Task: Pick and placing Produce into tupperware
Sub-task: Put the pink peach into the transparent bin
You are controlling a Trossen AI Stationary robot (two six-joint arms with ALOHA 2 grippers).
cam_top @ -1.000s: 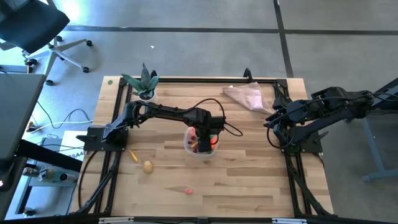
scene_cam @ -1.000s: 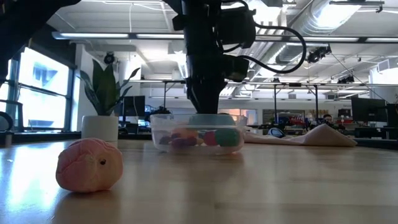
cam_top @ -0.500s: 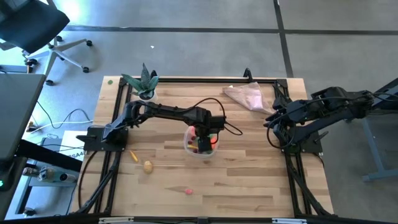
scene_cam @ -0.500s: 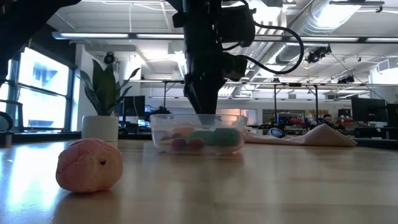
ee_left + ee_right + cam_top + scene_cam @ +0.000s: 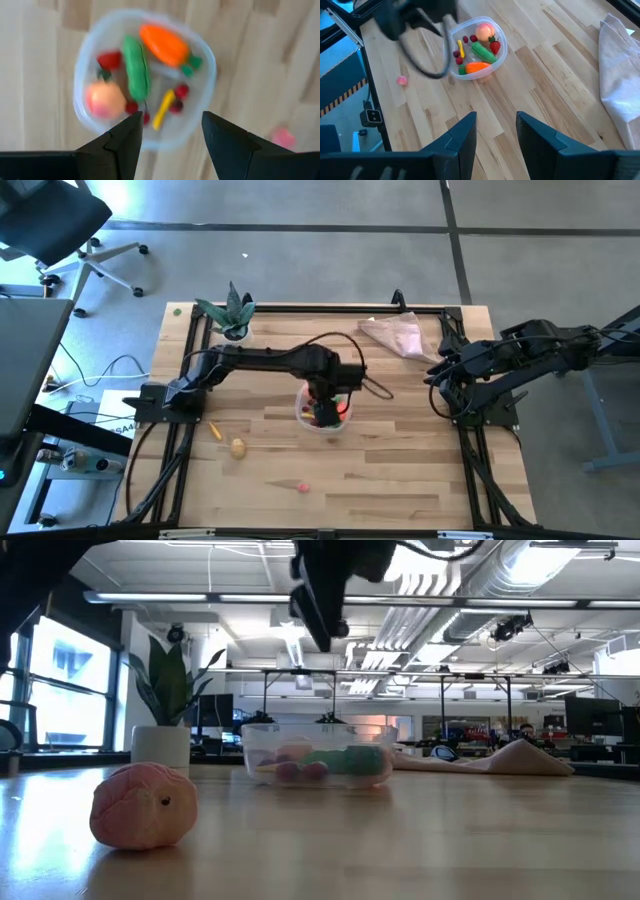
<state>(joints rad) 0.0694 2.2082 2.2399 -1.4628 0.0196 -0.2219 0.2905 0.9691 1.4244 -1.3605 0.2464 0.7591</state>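
The tupperware (image 5: 322, 412) is a round clear tub on the table's middle, and it also shows in the low view (image 5: 318, 755). Inside lie a green pod (image 5: 137, 67), an orange carrot (image 5: 165, 44), a pink-orange round piece (image 5: 105, 99), a yellow piece (image 5: 163, 109) and small dark-red bits. My left gripper (image 5: 170, 140) hangs open and empty straight above the tub, pointing down. My right gripper (image 5: 495, 135) waits open at the table's right side. A yellow piece (image 5: 215, 431), a beige potato (image 5: 238, 447) and a pink piece (image 5: 304, 488) lie loose on the wood.
A leafy plant in a white pot (image 5: 232, 310) stands at the far left. A pinkish cloth (image 5: 395, 335) lies at the far right. Black frame rails (image 5: 190, 370) run along the table's sides. The pink piece (image 5: 143, 805) sits close to the near edge.
My left gripper has risen straight up out of the tub and now hangs well clear above it, still pointing down. The tub has stayed in place, and the green pod now lies level among the other pieces.
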